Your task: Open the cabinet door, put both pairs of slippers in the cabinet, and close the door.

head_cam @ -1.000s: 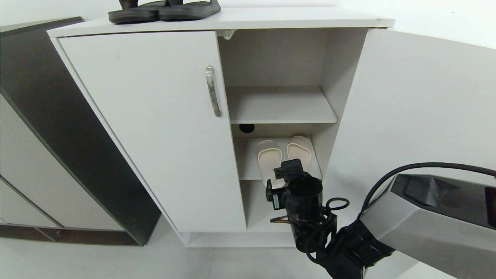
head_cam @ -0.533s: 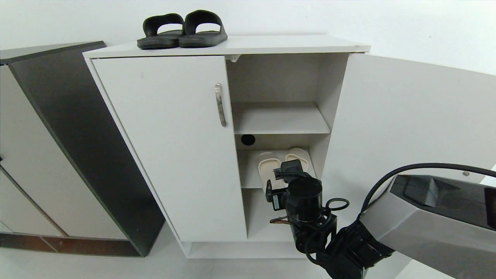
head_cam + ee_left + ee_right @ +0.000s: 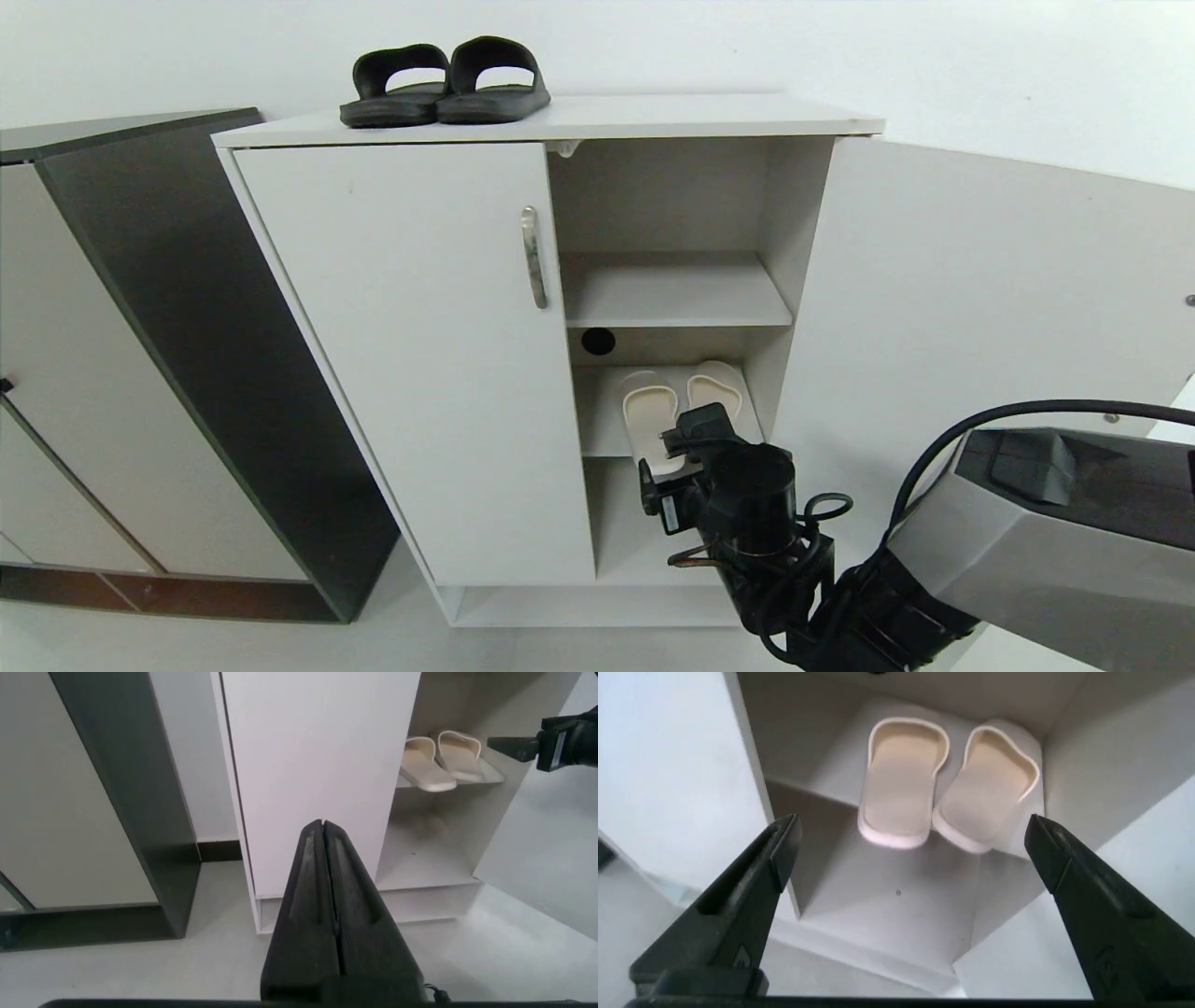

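the head camera has shifted since the earlier frames. measured against the cabinet (image 3: 560,117), the right arm now sits slightly lower and further back. the right gripper (image 3: 910,840) hovers in front of the open right bay, level with the lower shelf, jaws spread wide and holding nothing. the left gripper (image 3: 322,826) hangs low before the closed left door (image 3: 411,355), fingers pressed together. the white slippers (image 3: 667,406) lie side by side on the lower shelf, long axes front to back, at its front edge. the black slippers (image 3: 446,82) rest on the cabinet top on its left half, reaching close to the front edge, long axes front to back. the right door (image 3: 980,280) stands fully open.
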`<state>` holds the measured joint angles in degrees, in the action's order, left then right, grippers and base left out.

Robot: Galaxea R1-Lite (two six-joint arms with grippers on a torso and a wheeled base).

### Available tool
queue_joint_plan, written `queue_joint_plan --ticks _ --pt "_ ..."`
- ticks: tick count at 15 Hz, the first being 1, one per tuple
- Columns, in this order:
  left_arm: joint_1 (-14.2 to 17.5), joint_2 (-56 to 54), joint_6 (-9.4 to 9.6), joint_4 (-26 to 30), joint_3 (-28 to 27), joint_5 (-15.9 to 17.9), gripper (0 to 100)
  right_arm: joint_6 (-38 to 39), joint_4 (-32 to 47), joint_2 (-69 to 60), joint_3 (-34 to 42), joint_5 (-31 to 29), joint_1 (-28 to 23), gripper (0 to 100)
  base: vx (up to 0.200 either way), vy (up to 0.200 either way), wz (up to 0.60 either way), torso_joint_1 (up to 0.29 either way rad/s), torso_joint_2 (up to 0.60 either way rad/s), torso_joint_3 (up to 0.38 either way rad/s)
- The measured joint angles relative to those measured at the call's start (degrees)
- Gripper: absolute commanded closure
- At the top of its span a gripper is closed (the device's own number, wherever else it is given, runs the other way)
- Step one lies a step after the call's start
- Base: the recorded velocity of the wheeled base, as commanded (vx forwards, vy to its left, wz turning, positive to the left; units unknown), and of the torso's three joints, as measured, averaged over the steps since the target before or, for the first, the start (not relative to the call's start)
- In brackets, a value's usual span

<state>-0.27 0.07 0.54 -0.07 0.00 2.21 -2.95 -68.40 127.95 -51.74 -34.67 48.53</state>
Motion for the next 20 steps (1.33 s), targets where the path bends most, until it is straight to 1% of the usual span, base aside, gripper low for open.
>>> queue_joint_plan --ticks 2,7,13,17,20 --pt "0.0 0.0 0.0 0.0 0.0 0.0 100 -1.5 -0.2 -0.3 0.9 0.1 0.0 0 0.0 0.2 0.0 0.0 0.0 0.007" --pt "0.0 0.0 0.0 0.0 0.0 0.0 100 -1.8 -0.7 -0.4 2.0 0.3 0.2 0 0.0 0.2 0.0 0.003 0.0 0.006" --pt "0.0 0.0 0.0 0.0 0.0 0.0 100 -3.5 -0.7 -0.2 2.8 0.5 -0.8 0 0.0 0.2 0.0 0.002 0.0 0.0" --pt "0.0 0.0 0.0 0.0 0.0 0.0 100 -4.3 -0.9 -0.2 3.5 0.8 -0.3 0 0.0 0.2 0.0 0.001 0.0 -0.001" --pt "0.0 0.0 -0.07 0.0 0.0 -0.1 100 -4.3 -0.9 -0.1 3.5 0.7 0.0 0 0.0 0.0 0.0 0.0 0.0 0.0"
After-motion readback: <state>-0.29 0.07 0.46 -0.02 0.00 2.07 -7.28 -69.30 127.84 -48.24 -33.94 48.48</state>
